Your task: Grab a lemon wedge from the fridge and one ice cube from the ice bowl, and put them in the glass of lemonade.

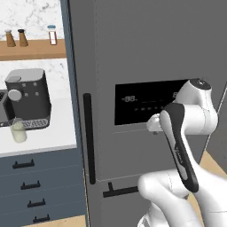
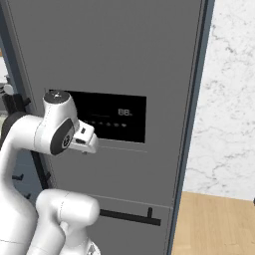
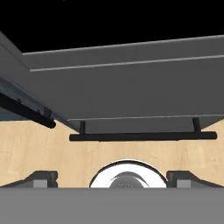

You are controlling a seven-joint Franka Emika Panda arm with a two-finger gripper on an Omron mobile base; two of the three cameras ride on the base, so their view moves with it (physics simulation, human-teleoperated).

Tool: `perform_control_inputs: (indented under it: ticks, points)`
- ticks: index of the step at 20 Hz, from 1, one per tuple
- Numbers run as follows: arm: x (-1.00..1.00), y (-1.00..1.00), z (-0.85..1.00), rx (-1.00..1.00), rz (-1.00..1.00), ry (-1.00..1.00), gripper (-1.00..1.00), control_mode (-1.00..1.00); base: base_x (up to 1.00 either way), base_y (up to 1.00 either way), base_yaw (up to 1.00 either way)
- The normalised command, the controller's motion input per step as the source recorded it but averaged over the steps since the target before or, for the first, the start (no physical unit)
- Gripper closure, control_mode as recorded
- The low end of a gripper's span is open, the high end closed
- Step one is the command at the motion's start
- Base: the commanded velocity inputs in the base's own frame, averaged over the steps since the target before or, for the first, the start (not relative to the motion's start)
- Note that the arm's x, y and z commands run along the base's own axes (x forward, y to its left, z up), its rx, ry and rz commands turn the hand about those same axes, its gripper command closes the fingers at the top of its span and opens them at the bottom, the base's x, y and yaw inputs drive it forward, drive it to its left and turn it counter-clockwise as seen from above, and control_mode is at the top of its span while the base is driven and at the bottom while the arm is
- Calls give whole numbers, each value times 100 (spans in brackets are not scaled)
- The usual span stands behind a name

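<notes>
beside fridge (image 1: pixel 133 53) | hand (image 3: pixel 112 177) wide, empty | left base: glass of lemonade (image 1: pixel 18 131)

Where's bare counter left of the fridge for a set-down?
Free: white counter between the coffee machine and the fridge, plus the front strip above the drawers. Crowded: the glass of lemonade sits right against the machine's front.
</notes>
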Motion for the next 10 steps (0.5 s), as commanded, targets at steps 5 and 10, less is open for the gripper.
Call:
perform_control_inputs:
  ticks: [5, 10]
  points:
    - [0, 0, 0, 0, 0, 0, -100, 100, -1, 7, 0]
    - [0, 0, 0, 0, 0, 0, -100, 100, -35, 95, 0]
